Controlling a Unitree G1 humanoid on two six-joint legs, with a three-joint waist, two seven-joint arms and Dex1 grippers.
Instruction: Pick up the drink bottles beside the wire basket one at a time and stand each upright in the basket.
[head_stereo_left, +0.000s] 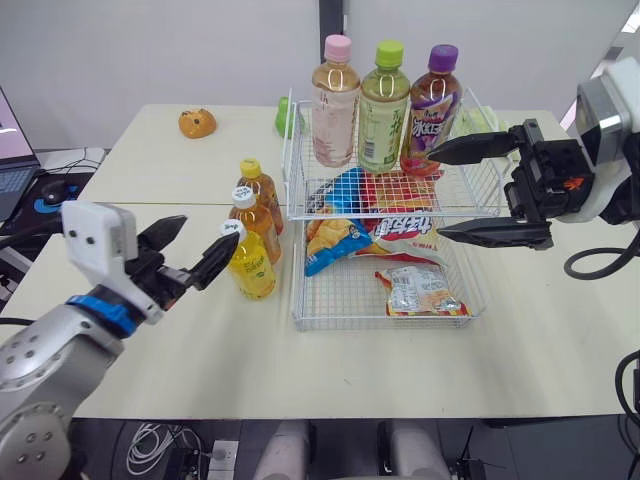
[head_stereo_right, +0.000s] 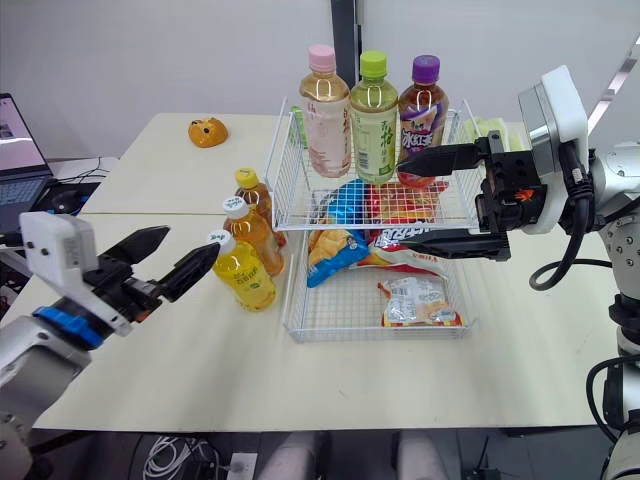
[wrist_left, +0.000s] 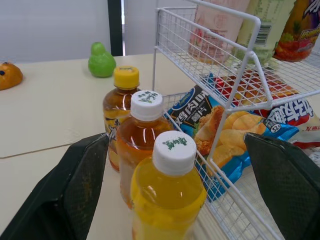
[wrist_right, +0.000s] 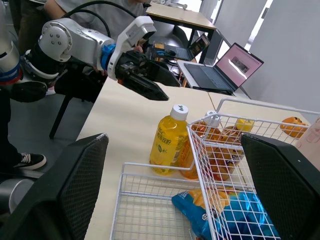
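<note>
Three drink bottles (head_stereo_left: 256, 222): upright in a row on the bench (head_stereo_left: 180, 340), just beside the wire basket's (head_stereo_left: 345, 322) left wall; the yellow bottle (head_stereo_left: 251, 265) is nearest the robot.
Basket's upper tier: three tall bottles (head_stereo_left: 384, 105) standing; snack bags (head_stereo_left: 345, 240) below.
Left gripper (head_stereo_left: 205, 232): jaws wide, empty, one tip near the yellow bottle's cap.
Right gripper (head_stereo_left: 437, 195): jaws wide, empty, over the basket's right side.
</note>
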